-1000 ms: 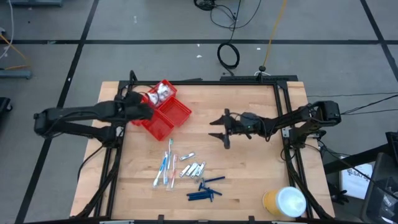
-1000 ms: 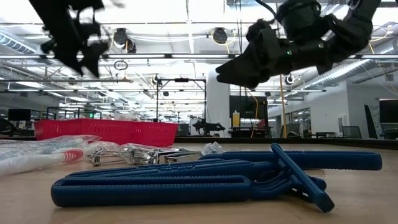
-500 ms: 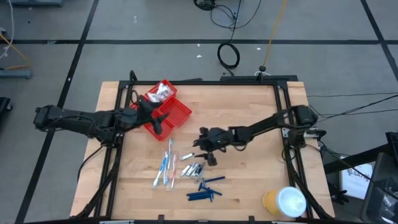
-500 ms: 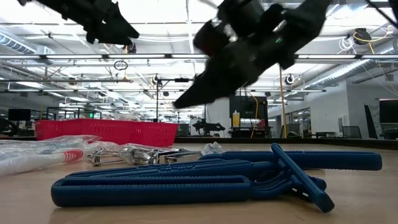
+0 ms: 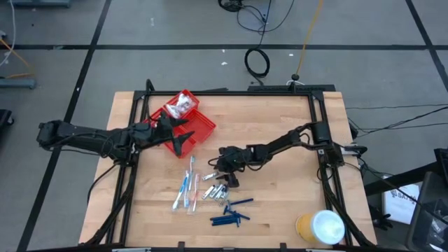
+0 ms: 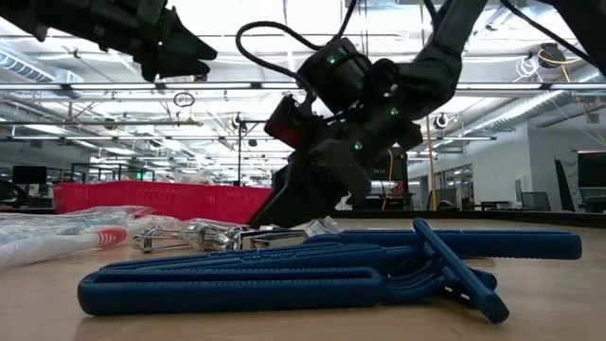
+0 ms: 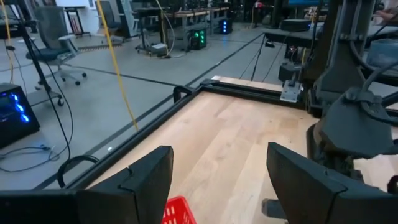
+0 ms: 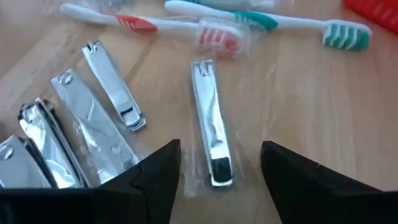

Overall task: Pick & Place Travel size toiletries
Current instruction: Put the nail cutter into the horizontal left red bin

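Note:
The toiletries lie on the near middle of the table. Toothbrushes (image 5: 187, 186) lie beside several silvery nail clippers (image 5: 218, 190), with dark blue stick-like pieces (image 5: 231, 214) nearer the front edge. White packets (image 5: 180, 105) sit in the red tray (image 5: 198, 124). My right gripper (image 5: 224, 175) is open and low over the clippers. In the right wrist view its fingers stand on either side of one wrapped clipper (image 8: 211, 143) without touching it. My left gripper (image 5: 180, 136) is open and hovers at the tray's near edge, holding nothing.
A large yellow roll with a white top (image 5: 319, 227) stands at the table's near right corner. A black frame rail (image 5: 315, 133) runs around the table edges. Bare wood lies between the tray and the right arm's base and along the far edge.
My right gripper has swung from the table's right middle toward the left and near side and dropped low over the nail clippers, staying open. My left gripper has moved from above the red tray toward its near right edge. The toiletries have not moved.

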